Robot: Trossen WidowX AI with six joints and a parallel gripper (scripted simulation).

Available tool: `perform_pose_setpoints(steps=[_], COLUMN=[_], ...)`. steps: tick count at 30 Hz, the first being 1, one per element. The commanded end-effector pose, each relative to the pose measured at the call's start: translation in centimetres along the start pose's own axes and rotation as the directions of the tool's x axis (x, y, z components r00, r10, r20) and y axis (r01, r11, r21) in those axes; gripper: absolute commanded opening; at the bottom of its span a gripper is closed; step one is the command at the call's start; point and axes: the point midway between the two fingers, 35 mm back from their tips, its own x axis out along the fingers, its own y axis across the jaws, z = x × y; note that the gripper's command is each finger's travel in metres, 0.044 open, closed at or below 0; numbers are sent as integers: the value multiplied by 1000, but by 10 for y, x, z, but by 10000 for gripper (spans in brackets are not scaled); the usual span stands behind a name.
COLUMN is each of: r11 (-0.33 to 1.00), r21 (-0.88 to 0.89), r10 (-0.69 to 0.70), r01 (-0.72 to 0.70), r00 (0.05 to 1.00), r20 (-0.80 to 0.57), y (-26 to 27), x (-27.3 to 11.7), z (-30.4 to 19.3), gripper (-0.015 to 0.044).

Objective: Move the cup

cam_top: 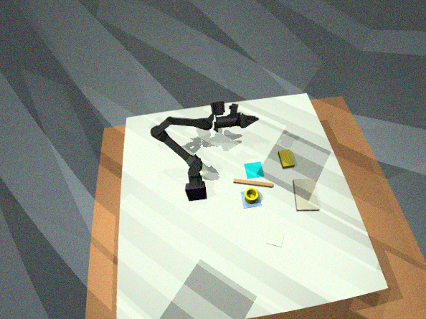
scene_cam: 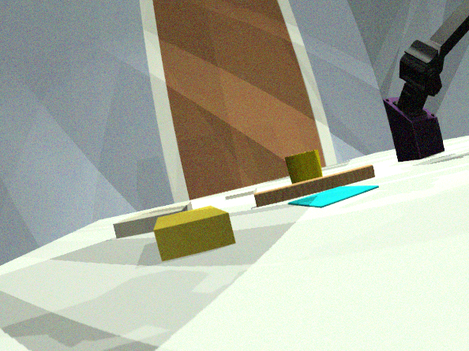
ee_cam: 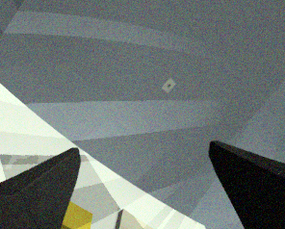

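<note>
The yellow cup (cam_top: 251, 201) (scene_cam: 304, 167) stands upright on the blue pad (cam_top: 247, 205). Something darker shows inside it in the top view, but single marbles are too small to tell. The cyan pad (cam_top: 254, 170) (scene_cam: 335, 196) lies bare, on the other side of the wooden bar from the cup. My gripper (cam_top: 257, 118) (ee_cam: 145, 152) is open, with nothing between its fingers. It is raised above the table, well away from the cup and both pads. The cup does not show in the wrist view.
The wooden bar (cam_top: 252, 183) (scene_cam: 316, 185) lies between the two pads. A dark yellow block (cam_top: 286, 158) (scene_cam: 195, 233) (ee_cam: 80, 217) and a flat beige slab (cam_top: 306, 194) (scene_cam: 136, 225) lie farther from the arm's base. A thin white tile (cam_top: 276, 239) lies beyond the blue pad.
</note>
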Motion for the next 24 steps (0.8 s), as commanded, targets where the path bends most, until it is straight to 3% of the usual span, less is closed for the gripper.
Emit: perform_pose_setpoints(steps=[1,5,9,15,20,24], r11=[1000,998,977,906,753,552], r21=[3,66,200,352,449,429], r10=[0,-3,14,64,176,320], r01=[0,12,73,235,481,715], r00=[1000,991,915,745,510,294], r20=[-5,-132,-403,-664,-842,-901], y=[0,-9,-24,-47,-62,-67], x=[1,17,38,39,22,-2], z=[-1,-29,-94,-173,-241,-287], gripper=[374,269,167,167,167,167])
